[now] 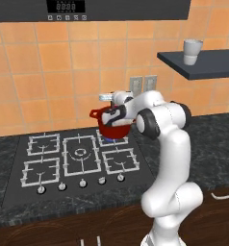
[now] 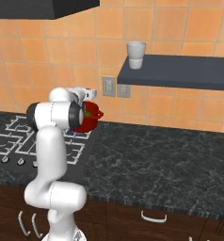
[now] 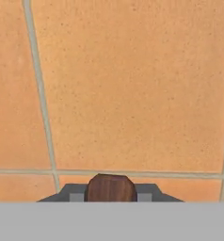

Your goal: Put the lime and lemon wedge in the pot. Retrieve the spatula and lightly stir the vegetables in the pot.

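With the pot (image 1: 112, 126) sitting on the rear right burner of the stove (image 1: 78, 158), something green (image 2: 88, 113) shows inside its rim in the right base view; can't tell lime from lemon wedge there. Spatula (image 3: 111, 188): brown wooden handle end sits between the two dark tips in the hand view, so the tool (image 3: 111, 194) is nearly closed, clamped on that handle. Tool hangs over the pot, aimed at the orange tile wall (image 3: 132, 94). White robot hand pokes out left above the pot in the left base view. Stove is set in a dark speckled desk (image 2: 156, 164). Wall shelf (image 2: 180, 70) up right carries a pale cup (image 2: 136, 55); two outlets (image 2: 116, 87) below it.
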